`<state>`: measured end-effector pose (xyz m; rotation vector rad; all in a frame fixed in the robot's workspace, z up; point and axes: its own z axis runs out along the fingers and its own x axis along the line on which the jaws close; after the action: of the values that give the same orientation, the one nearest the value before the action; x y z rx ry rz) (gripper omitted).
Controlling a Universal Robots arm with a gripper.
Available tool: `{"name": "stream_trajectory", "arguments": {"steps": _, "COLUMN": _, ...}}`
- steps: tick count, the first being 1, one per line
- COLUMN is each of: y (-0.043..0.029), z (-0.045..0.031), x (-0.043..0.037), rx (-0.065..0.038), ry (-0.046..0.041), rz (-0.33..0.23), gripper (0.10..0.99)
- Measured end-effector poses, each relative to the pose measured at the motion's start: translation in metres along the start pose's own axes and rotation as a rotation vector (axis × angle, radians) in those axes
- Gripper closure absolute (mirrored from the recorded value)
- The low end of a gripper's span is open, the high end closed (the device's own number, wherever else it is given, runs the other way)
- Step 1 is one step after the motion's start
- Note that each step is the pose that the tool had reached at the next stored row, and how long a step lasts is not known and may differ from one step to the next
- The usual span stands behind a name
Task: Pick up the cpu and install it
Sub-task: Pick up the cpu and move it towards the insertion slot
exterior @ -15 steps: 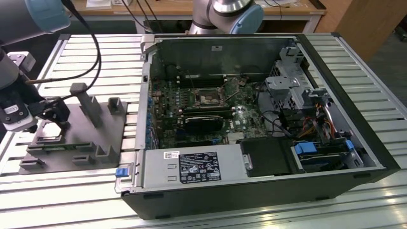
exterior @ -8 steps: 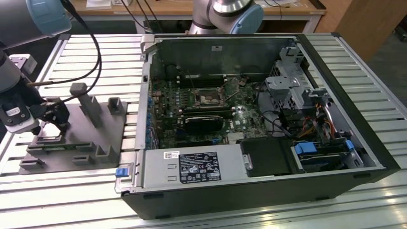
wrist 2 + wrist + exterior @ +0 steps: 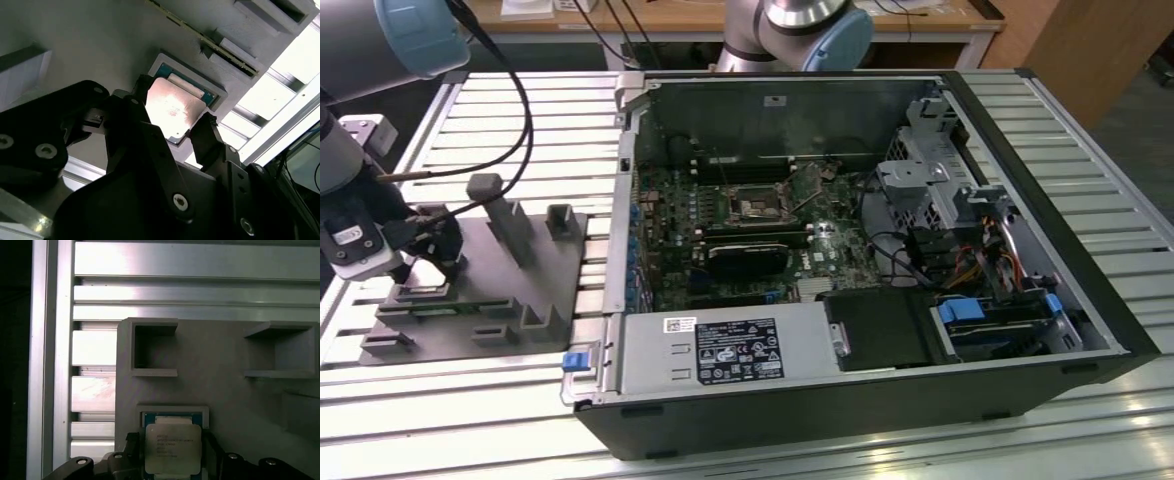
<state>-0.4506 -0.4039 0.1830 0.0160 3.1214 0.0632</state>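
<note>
- The claw (image 3: 434, 262) hangs at the left edge of the exterior view. It is low over the grey tray (image 3: 520, 300), which lies on the slatted table (image 3: 520, 100) just beside the open computer case (image 3: 1014, 380).
- The cpu (image 3: 172, 447) lies flat, silvery top up, in a shallow square pocket (image 3: 150, 410) of that tray. The raised rim fits close around the chip, and we take it to be there to fix the chip at a known spot and angle for the pick.
- In both wrist views the claw's fingers (image 3: 207, 132) stand one on each side of the chip, parted to roughly its width and close beside opposite edges. With the chip level in its pocket, we read the claw as parted rather than clamped. We cannot tell whether the pads touch the edges.
- Gripping by the edges seems sensible to us, since so thin a plate offers only its sides to pinch.
- The tray's upright blocks (image 3: 494, 205) rise near the claw. We judge that an approach from straight above keeps clear of them.
- The dark, metal-framed socket (image 3: 757, 205) sits on the motherboard (image 3: 674, 265) in the upper middle of the exterior view, well apart from the tray. The case lies on its side with the open face up, so the socket faces upward.
- As we judge it, the pick is at the grasp and nothing has been lifted yet.
</note>
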Motion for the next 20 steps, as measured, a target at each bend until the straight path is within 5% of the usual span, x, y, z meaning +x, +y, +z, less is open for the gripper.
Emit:
{"name": "stream_trajectory", "arguments": {"steps": 2, "y": 0.0, "z": 0.0, "x": 0.0, "rx": 0.0, "ry": 0.0, "rz": 0.0, "gripper": 0.475}}
{"name": "stream_trajectory", "arguments": {"steps": 13, "y": 0.0001, "z": -0.0014, "x": -0.0001, "rx": 0.0, "ry": -0.0014, "rz": 0.0, "gripper": 0.475}}
{"name": "stream_trajectory", "arguments": {"steps": 20, "y": 0.0001, "z": -0.0024, "x": 0.0, "rx": 0.0, "ry": -0.0013, "rz": 0.0, "gripper": 0.549}}
